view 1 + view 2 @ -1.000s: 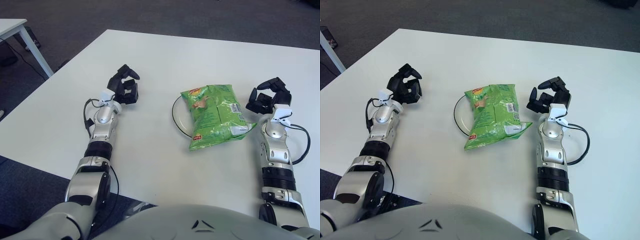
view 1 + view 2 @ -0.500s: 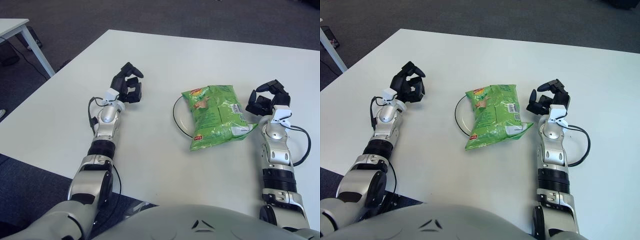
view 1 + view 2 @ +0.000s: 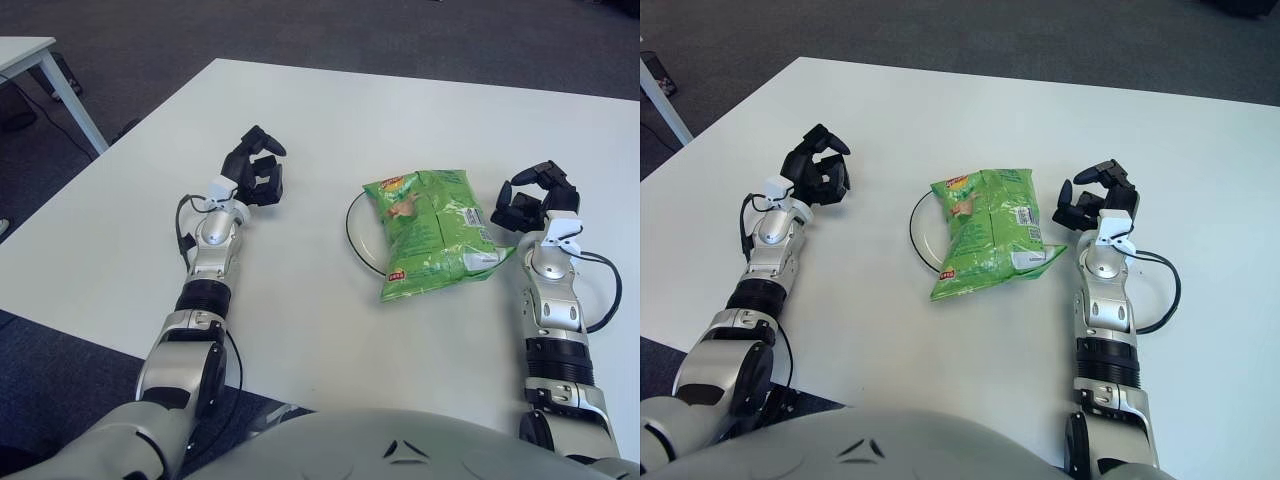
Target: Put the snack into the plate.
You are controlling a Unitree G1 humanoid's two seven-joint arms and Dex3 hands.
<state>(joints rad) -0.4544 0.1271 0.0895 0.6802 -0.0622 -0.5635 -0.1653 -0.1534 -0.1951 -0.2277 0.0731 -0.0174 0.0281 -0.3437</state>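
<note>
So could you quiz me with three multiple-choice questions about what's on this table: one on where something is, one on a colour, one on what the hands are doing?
1. Where does the snack bag lie?
A. on the plate
B. beside the left hand
C. on the floor

2. What colour is the snack bag?
A. red
B. green
C. blue

3. What is the right hand doing?
A. gripping the bag
B. lifting the plate
C. holding nothing

Answers:
1 A: the snack bag covers most of the plate, whose dark rim shows at the bag's left.
2 B: its wrapper is bright green.
3 C: the right hand shows just right of the bag, fingers loosely curled on nothing; the left hand is farther left, also holding nothing.
</note>
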